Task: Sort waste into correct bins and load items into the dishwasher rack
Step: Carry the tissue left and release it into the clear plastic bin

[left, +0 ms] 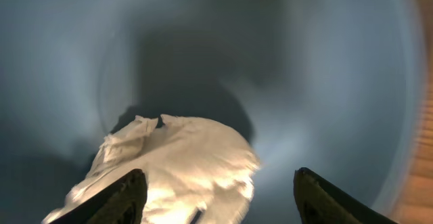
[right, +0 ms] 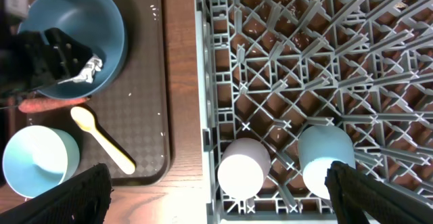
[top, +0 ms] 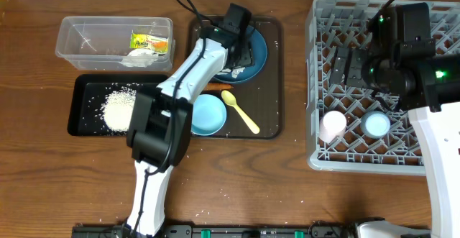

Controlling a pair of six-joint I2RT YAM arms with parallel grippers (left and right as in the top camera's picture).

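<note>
Our left gripper (left: 220,187) hangs low over the dark blue plate (left: 311,61), fingers apart around the crumpled tissue (left: 183,160) lying on it. We judge this waste must go before the plate can be racked. Well right of the plate, our right gripper (top: 347,67) hovers spread and empty above the dishwasher rack (top: 323,22).

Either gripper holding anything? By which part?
Nothing held. The left gripper is open over the crumpled tissue on the dark blue plate; the right gripper is open and empty above the dishwasher rack.
</note>
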